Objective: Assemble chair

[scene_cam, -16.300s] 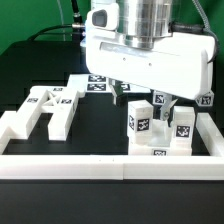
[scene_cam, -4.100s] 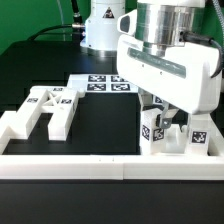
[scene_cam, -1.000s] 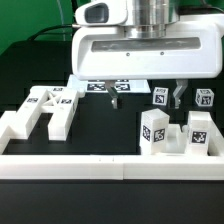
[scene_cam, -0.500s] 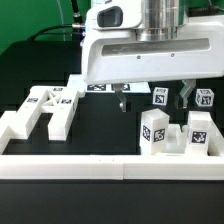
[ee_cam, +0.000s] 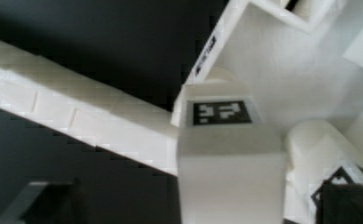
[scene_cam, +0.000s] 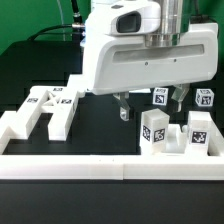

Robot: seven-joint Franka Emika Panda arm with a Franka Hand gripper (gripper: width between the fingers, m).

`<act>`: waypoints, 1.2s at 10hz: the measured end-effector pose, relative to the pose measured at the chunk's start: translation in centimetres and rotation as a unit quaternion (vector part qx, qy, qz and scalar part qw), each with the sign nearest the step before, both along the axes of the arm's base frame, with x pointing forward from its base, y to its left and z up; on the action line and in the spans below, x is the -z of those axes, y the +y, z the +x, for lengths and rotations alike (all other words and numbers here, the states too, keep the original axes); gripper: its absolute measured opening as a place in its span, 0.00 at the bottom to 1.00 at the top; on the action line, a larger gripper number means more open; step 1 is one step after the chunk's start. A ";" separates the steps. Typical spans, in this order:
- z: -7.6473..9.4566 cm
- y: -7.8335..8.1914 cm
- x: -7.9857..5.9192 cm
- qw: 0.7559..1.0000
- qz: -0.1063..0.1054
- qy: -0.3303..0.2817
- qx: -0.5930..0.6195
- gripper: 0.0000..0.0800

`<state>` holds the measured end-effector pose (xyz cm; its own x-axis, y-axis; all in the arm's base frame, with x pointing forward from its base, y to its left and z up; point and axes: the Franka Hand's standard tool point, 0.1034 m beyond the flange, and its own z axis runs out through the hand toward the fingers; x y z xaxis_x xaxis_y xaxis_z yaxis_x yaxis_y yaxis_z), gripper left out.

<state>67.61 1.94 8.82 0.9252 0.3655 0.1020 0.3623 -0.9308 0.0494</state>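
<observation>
black table (scene_cam: 100,135) w/ low white wall (scene_cam: 100,166) in front. small white plastic chair pieces (scene_cam: 45,108) w/ tags lie apart, left & right. white two-finger gripper (scene_cam: 151,106) hangs wide open, empty. most building's left, i think.

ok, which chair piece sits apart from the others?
The H-shaped piece, lying flat at the exterior view's left; the other tagged blocks cluster at its right.
</observation>
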 end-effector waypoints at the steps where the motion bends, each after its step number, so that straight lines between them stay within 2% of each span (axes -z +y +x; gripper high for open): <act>1: 0.0 0.1 0.1 1.000 0.001 0.000 0.005 0.81; 3: -0.1 0.1 0.4 1.000 0.001 0.002 0.007 0.81; 4: -0.2 0.0 0.6 1.000 0.000 0.001 0.007 0.75; 5: -0.1 0.0 0.7 1.000 -0.001 -0.002 0.008 0.75; 6: -0.1 -0.1 0.8 1.000 -0.002 -0.006 0.008 0.52; 7: -0.1 -0.1 0.8 1.000 -0.002 -0.006 0.012 0.52; 8: -0.1 -0.1 0.8 1.000 0.000 -0.006 0.023 0.37; 10: -0.1 -0.2 0.8 0.999 0.002 -0.006 0.045 0.37; 12: -0.1 -0.2 0.8 0.989 0.015 -0.008 0.150 0.37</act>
<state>67.53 1.78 8.01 0.9897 0.0722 0.1237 0.0699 -0.9973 0.0226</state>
